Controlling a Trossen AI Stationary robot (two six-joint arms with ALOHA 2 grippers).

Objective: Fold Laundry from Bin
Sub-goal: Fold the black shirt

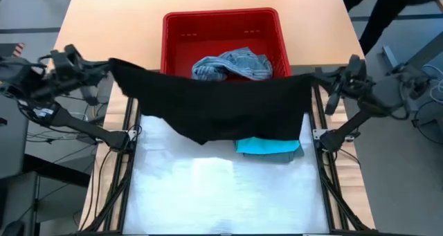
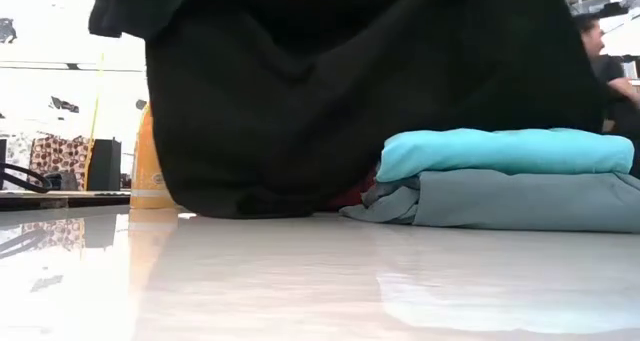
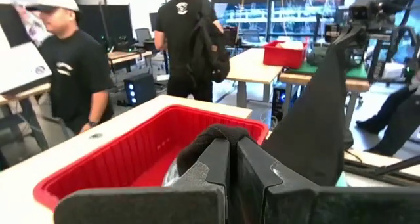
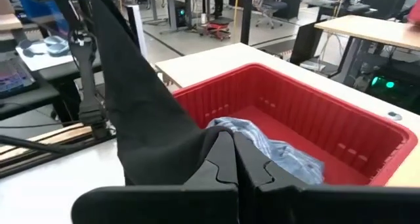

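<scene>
A black garment of the laundry is stretched wide between my two grippers, above the white table top and just in front of the red bin. My left gripper is shut on its left top corner and my right gripper on its right top corner. A mottled blue-grey garment lies crumpled in the bin. A folded turquoise garment rests on a folded grey-green one on the table, partly behind the black cloth. My left gripper pinches a bunched top corner of the black garment between its two fingers, which point level. The cloth runs taut from there toward the other arm. My right gripper pinches the opposite top corner between its two fingers, pointing roughly level. The garment hangs below both holds like a curtain, and its lower edge reaches the table.
An orange spray bottle stands at the left behind the hanging cloth. The white table top spreads out in front of the garment. People stand in the room beyond the table's far edge.
</scene>
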